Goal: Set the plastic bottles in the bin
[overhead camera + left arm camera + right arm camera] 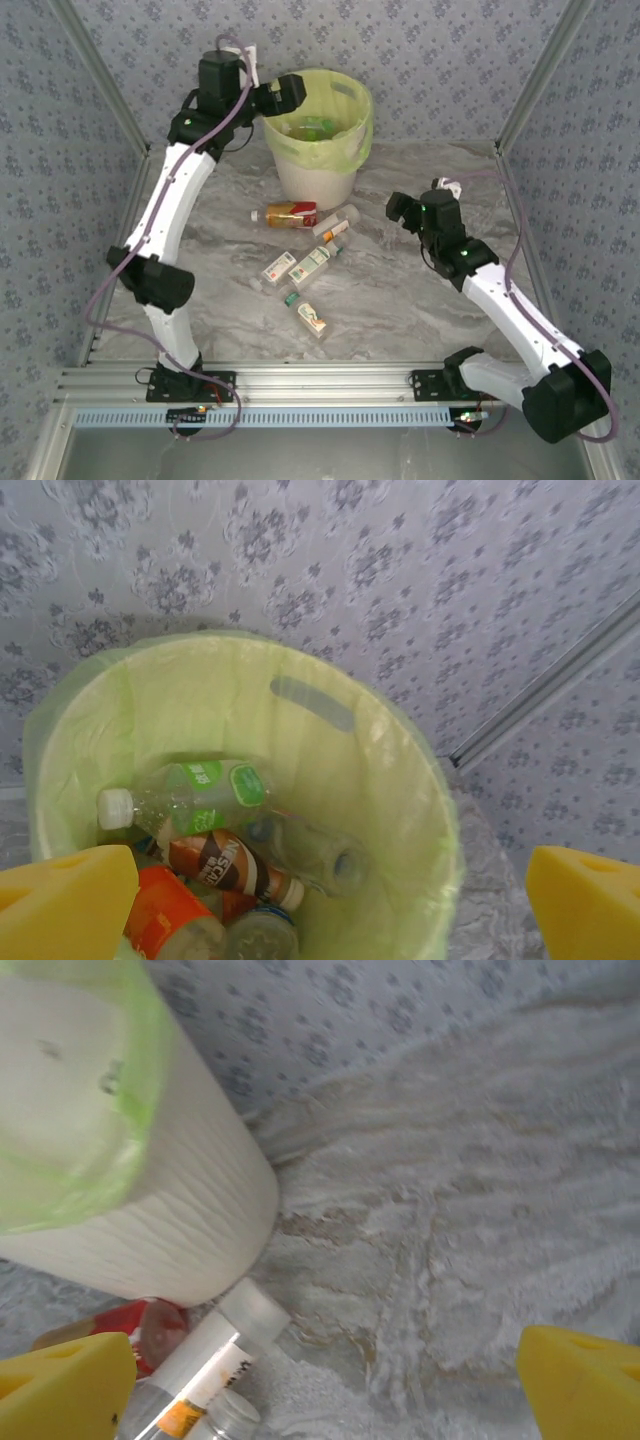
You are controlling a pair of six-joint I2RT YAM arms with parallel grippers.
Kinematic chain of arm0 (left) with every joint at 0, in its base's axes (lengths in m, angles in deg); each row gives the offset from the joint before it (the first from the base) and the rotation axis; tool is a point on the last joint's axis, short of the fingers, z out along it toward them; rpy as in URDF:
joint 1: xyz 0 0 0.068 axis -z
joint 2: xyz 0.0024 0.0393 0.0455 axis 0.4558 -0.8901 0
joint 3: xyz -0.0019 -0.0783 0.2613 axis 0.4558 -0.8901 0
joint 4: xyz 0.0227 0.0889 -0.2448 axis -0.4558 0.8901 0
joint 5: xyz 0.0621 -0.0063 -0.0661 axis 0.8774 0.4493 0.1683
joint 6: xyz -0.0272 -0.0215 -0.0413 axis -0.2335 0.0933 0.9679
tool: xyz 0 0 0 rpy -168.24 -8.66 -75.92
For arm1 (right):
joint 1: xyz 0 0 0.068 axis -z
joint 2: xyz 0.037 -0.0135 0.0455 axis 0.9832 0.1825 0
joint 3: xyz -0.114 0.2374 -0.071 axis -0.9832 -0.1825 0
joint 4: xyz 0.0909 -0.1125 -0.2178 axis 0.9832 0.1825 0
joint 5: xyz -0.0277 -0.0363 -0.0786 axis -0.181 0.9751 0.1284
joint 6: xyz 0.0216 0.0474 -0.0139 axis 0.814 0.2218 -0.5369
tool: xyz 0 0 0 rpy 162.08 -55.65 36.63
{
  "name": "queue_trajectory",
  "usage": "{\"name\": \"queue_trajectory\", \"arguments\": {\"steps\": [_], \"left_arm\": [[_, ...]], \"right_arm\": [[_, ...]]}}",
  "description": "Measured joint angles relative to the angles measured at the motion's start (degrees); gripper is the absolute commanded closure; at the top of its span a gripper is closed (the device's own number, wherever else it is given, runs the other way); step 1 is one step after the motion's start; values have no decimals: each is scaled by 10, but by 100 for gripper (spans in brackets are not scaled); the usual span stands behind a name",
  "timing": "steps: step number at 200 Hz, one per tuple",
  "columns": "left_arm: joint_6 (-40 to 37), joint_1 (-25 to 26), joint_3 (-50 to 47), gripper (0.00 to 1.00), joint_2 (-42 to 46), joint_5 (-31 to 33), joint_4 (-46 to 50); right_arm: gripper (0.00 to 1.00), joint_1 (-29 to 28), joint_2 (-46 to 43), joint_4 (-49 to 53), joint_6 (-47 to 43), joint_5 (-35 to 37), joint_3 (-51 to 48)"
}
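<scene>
My left gripper (287, 95) hangs open over the left rim of the bin (315, 182), a white bucket lined with a yellow-green bag. In the left wrist view its yellow fingertips (62, 900) stand wide apart above the bin's lining (200, 695), with nothing between them. Several plastic bottles lie inside: a green-labelled one (190, 792), a brown one (225, 863) and a clear one (315, 850). On the table lie a red-labelled bottle (288, 213), a white-capped clear bottle (336, 224) and several more (310, 264). My right gripper (406, 210) is open to their right, holding nothing.
The right wrist view has the bin's white outer wall (170, 1210) at upper left, with the white-capped bottle (215, 1345) and the red-labelled bottle (152, 1328) at its foot. Marble tabletop (450, 1220) stretches to the right. Patterned walls (450, 60) close in the table.
</scene>
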Motion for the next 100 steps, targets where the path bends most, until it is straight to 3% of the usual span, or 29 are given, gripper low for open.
{"name": "queue_trajectory", "arguments": {"steps": [30,74,100], "left_arm": [[7,0,-53,1,57,12,-13],[38,0,-307,0,173,44,-116],[52,0,-392,0,211,73,-135]], "right_arm": [[0,0,30,0,62,0,-5],[0,-1,60,-5,145,-9,-16],[0,-7,81,-14,198,-23,-31]]}}
